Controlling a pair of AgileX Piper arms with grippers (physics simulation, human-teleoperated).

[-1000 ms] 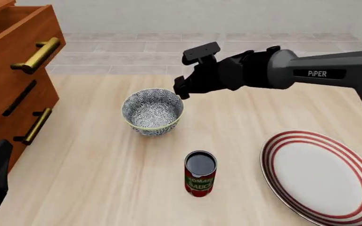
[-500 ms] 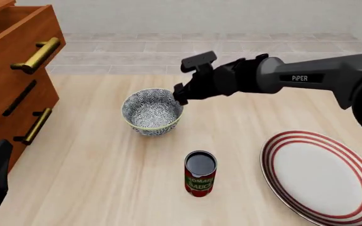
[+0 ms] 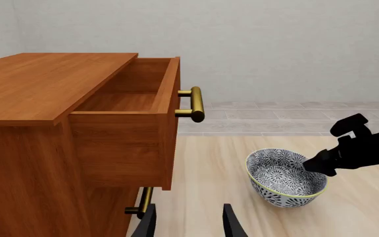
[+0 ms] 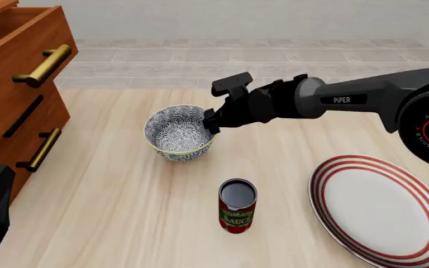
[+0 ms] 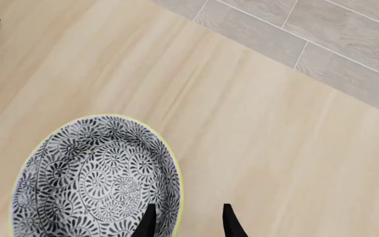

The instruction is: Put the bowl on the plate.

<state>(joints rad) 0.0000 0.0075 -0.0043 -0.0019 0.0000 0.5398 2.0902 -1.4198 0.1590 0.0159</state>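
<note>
Right tool (image 5: 185,222), fingers spread, straddles the deep floral bowl's (image 4: 178,133) pale rim above grained wood.

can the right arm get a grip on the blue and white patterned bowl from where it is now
Probably yes. The right gripper is open at the blue-grey and white floral bowl, and in the right wrist view its fingers straddle the pale yellowish rim. Nothing stands between them; the red tomato sauce can sits nearer the camera.
</note>
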